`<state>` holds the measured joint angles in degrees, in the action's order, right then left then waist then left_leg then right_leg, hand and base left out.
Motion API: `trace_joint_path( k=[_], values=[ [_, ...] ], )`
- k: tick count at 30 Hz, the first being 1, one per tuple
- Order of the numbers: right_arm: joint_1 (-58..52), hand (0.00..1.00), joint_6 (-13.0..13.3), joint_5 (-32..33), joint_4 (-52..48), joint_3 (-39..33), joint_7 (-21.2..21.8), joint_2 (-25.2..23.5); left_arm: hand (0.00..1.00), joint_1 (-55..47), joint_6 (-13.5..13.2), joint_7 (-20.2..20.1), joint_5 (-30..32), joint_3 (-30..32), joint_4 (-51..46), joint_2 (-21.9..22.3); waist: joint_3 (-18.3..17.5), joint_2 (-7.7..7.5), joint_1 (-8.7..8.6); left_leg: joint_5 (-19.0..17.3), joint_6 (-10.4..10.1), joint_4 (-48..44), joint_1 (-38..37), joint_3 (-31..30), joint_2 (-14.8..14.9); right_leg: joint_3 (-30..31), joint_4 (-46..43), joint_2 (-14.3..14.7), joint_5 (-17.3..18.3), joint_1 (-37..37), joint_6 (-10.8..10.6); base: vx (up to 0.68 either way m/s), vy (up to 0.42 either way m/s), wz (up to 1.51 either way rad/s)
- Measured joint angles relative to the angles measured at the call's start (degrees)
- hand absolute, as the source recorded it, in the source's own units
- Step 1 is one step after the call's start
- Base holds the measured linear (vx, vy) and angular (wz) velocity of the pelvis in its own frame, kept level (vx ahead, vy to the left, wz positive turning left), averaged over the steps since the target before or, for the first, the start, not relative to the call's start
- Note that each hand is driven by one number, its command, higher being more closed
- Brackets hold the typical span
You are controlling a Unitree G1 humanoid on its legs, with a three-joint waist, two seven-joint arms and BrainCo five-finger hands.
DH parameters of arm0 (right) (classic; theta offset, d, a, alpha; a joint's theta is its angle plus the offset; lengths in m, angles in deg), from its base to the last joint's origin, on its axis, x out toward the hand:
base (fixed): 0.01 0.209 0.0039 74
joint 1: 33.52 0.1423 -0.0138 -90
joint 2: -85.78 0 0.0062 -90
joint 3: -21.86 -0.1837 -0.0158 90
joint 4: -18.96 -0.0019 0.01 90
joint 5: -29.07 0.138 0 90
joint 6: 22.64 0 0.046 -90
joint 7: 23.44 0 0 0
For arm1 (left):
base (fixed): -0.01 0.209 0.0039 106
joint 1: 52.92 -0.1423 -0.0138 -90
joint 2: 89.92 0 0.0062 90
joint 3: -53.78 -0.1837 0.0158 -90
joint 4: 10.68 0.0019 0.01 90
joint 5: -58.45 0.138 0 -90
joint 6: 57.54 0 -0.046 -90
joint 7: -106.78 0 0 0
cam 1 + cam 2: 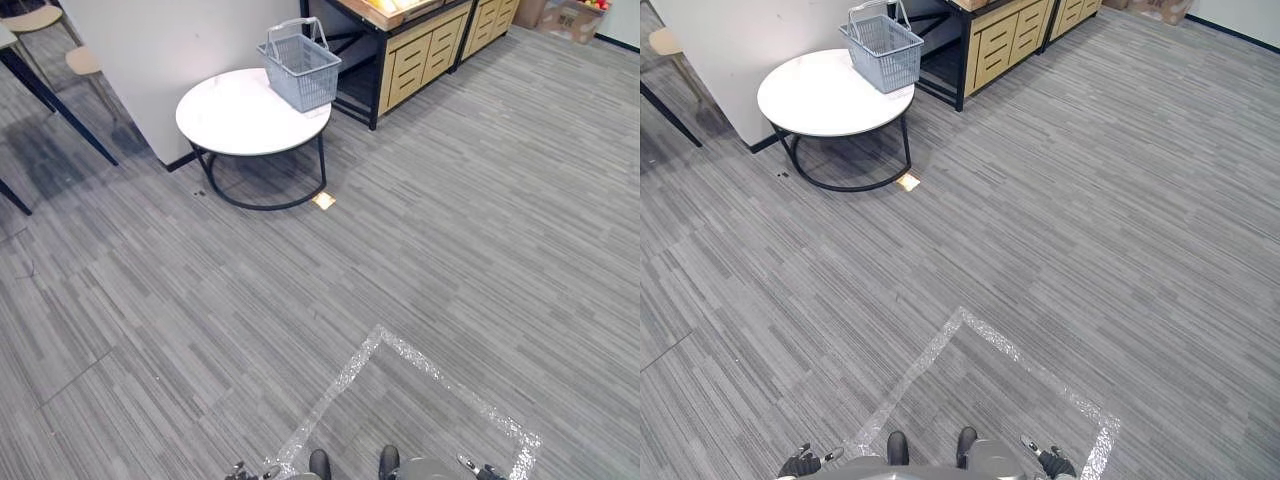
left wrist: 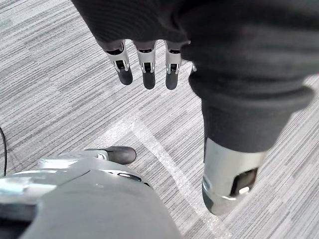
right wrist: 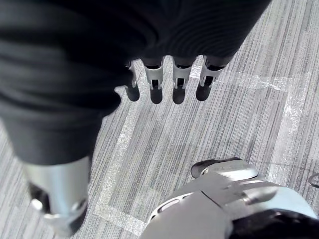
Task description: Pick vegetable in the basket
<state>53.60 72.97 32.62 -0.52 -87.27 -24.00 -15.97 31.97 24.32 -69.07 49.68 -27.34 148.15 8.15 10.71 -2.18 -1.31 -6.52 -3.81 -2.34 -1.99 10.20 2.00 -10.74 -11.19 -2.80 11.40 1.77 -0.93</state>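
A grey-blue wire basket [image 1: 300, 70] with its handles up stands on the right edge of a round white table [image 1: 235, 115], far ahead to the left. I can make out nothing inside it. Both hands hang low at my sides, far from the table. My left hand [image 2: 148, 69] has straight fingers over the grey carpet and holds nothing; it also shows at the bottom edge [image 1: 800, 465]. My right hand [image 3: 178, 82] hangs the same way, open and empty, at the bottom right [image 1: 1055, 462].
A wooden stand with drawers [image 1: 420, 50] stands behind the table, with a crate of produce on top [image 1: 385, 8]. A white wall block [image 1: 170, 50] is left of the table, stools [image 1: 35, 20] beyond. A taped square [image 1: 400, 350] marks the carpet near me.
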Motion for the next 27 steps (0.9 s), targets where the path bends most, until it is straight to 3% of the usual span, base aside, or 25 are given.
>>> trace_joint_path(
  k=[1, 3, 5, 6, 8, 10, 11, 14, 15, 16, 17, 18, 20, 21, 22, 23, 25, 26, 27],
  values=[
    [-0.3, 0.0, 0.2, 0.9, -0.4, 1.2, -0.1, 0.4, 0.0, -0.1, -0.1, 0.0, -0.1, 1.9, -1.3, 0.6, 0.6, 0.9, 0.34, -5.6, -1.1, -14.7, 6.1, 0.4, 2.9, -0.7, -0.6, 1.2, 1.4, -0.9, 1.0, -0.01, -0.134, 0.25],
    [-0.3, 0.0, 0.6, 1.1, -0.4, 1.7, -0.1, 0.4, 0.0, 0.2, -0.1, -0.3, -0.6, 4.4, -2.3, 1.1, 1.8, 1.03, 0.15, -4.8, 0.7, -33.2, 13.9, 0.4, 6.1, -2.2, -0.8, 1.9, 2.4, -2.9, 2.0, 0.03, -0.095, 0.3],
    [-0.7, 0.0, 0.8, 1.1, -1.1, 1.7, -0.2, 0.3, 0.0, 0.1, -0.1, -0.2, -2.9, 6.3, -3.2, 2.1, 3.0, 0.66, 1.62, -3.9, 0.8, -43.6, 18.7, 0.2, 7.3, -2.2, -0.9, 2.0, 3.8, -5.6, 2.2, 0.1, -0.058, 0.12],
    [-0.7, 0.0, 0.8, 1.2, -1.1, 1.7, -0.2, 0.4, 0.0, 0.0, -0.1, -0.2, -4.0, 6.2, -3.2, 2.3, 3.1, 0.77, 1.88, -4.3, 0.5, -43.8, 20.1, 0.0, 7.1, -2.1, -0.9, 1.7, 4.3, -6.4, 2.2, 0.24, -0.023, 0.05],
    [0.0, 0.0, 0.8, 1.4, -2.0, 1.8, -0.2, 0.9, 0.0, -0.3, -0.1, -0.2, -4.5, 6.0, -3.2, 3.0, 3.1, 1.18, 2.8, -4.3, 0.5, -35.7, 23.1, 0.0, 5.2, -1.5, 0.2, 0.8, 4.9, -7.7, 2.0, 0.27, 0.033, -0.1],
    [1.4, 0.0, 0.8, 1.4, -2.2, 2.4, -0.3, 1.3, 0.0, -0.9, -0.1, -0.2, -4.5, 5.9, -3.4, 3.3, 3.0, 1.49, 3.29, -0.4, 0.7, -20.5, 24.0, 0.0, 2.9, -0.5, 1.9, -0.2, 5.2, -8.1, 1.4, 0.31, 0.101, -0.34],
    [2.5, 0.0, 0.9, 1.4, -2.8, 3.8, -0.4, 1.8, 0.0, -1.6, -0.1, -0.1, -4.4, 5.7, -3.4, 4.2, 2.8, 2.63, 3.74, 4.8, 0.5, -7.8, 24.0, 0.0, 2.7, 1.0, 3.7, -0.2, 5.7, -9.1, 0.5, 0.39, 0.153, -0.45],
    [2.8, 0.0, 1.0, 1.4, -4.6, 6.0, -0.6, 1.5, 0.0, -2.3, -0.1, 0.0, -4.3, 7.5, -3.4, 5.3, 2.1, 3.9, 5.07, 9.7, 0.8, -1.2, 26.0, 0.0, 3.8, 4.0, 4.6, -0.4, 8.6, -11.3, -1.5, 0.5, 0.243, -0.56],
    [2.9, 0.0, 1.0, 1.4, -4.3, 5.9, -0.6, 0.0, 0.0, -2.6, -0.2, 0.0, -3.9, 8.2, -3.5, 4.8, 1.1, 2.41, 6.31, 14.5, 2.6, -4.1, 25.7, 1.1, 2.3, 5.2, 5.2, -3.1, 9.8, -12.5, -0.9, 0.6, 0.251, -0.62],
    [3.7, 0.0, 1.0, 1.4, -3.9, 5.8, -0.3, -1.6, 0.0, -2.7, -0.6, 0.1, -3.8, 8.6, -3.5, 4.1, 0.2, 0.13, 6.72, 12.8, 4.7, -6.9, 26.1, 2.1, 0.7, 8.2, 3.0, -5.1, 8.9, -11.7, -0.2, 0.62, 0.217, -0.5],
    [3.7, 0.0, 1.3, 1.4, -4.1, 5.7, -0.2, -2.5, 0.0, -2.7, -0.6, 0.1, -3.7, 8.6, -3.5, 3.7, -0.3, -0.58, 6.16, 11.3, 5.9, -8.3, 26.3, 2.3, -0.2, 9.7, 0.9, -5.9, 7.8, -10.8, 0.0, 0.64, 0.199, -0.15],
    [3.7, 0.0, 1.9, 1.3, -3.9, 4.9, -0.1, -3.5, 0.0, -2.6, -0.5, 0.0, -3.4, 8.7, -3.4, 3.1, -1.1, -1.7, 5.19, 9.3, 7.4, -11.3, 25.6, 3.1, -1.3, 11.9, -5.1, -7.6, 5.3, -9.4, -2.4, 0.67, 0.208, 0.13],
    [3.6, 0.0, 2.0, 0.9, -2.5, 3.5, 0.1, -3.3, 0.0, -2.5, -0.5, -0.1, -3.3, 8.9, -3.4, 2.7, -1.2, -2.42, 4.92, 5.0, 8.1, -13.2, 21.1, 3.5, -2.4, 14.2, -18.2, -7.6, -2.0, -6.4, -2.8, 0.73, 0.245, -0.01],
    [3.0, 0.0, 2.0, 0.9, -2.3, 3.4, 0.2, -2.8, 0.0, -2.7, -0.4, -0.1, -2.8, 8.9, -3.5, 2.6, -1.2, -2.48, 4.79, 1.6, 8.1, -12.0, 15.7, 3.4, -2.9, 14.1, -28.4, -7.9, -12.7, -3.4, -4.7, 0.77, 0.267, -0.14],
    [2.1, 0.0, 2.1, 1.0, -2.3, 3.5, 0.4, -2.8, 0.0, -3.2, -0.5, -0.1, -1.6, 8.5, -3.8, 2.0, -0.9, -2.82, 4.39, -0.3, 8.5, -9.7, 10.0, 3.5, -3.9, 13.4, -39.2, -9.4, -20.7, 0.1, -7.7, 0.76, 0.262, -0.09],
    [1.9, 0.0, 2.2, 1.0, -2.7, 3.4, 0.5, -2.8, 0.0, -3.2, -0.4, -0.1, -1.5, 7.9, -3.9, 1.6, -0.9, -3.1, 4.06, -1.0, 8.8, -8.9, 7.7, 3.4, -4.5, 12.4, -44.6, -10.5, -20.1, 2.2, -7.4, 0.61, 0.171, 0.05],
    [1.7, 0.0, 2.5, 0.9, -4.7, 3.7, 1.1, -2.1, 0.0, -2.4, -0.1, -0.1, -1.1, 6.1, -3.9, 1.0, -0.6, -2.75, 2.5, -2.3, 9.7, -5.4, -1.6, 2.8, -5.2, 7.3, -56.8, -11.9, -12.7, 10.3, -3.5, 0.55, 0.116, 0.07],
    [1.8, 0.0, 2.8, 0.9, -5.1, 3.7, 1.2, -1.9, 0.0, -2.1, -0.1, -0.1, -1.2, 5.4, -3.9, 0.9, -0.4, -2.32, 2.5, -2.4, 9.6, -4.1, -4.0, 2.5, -5.1, 5.8, -57.0, -11.9, -10.3, 11.8, -2.8, 0.52, 0.075, 0.08],
    [1.8, 0.0, 3.1, 0.9, -5.6, 2.8, 1.1, -1.4, 0.0, -1.1, -0.1, 0.0, -1.2, 4.4, -3.9, 1.1, -0.1, -1.6, 2.06, -2.6, 9.4, -1.8, -8.1, 1.3, -4.7, 2.2, -54.4, -11.8, -5.4, 14.3, -1.8, 0.62, 0.024, 0.28]
  ],
)
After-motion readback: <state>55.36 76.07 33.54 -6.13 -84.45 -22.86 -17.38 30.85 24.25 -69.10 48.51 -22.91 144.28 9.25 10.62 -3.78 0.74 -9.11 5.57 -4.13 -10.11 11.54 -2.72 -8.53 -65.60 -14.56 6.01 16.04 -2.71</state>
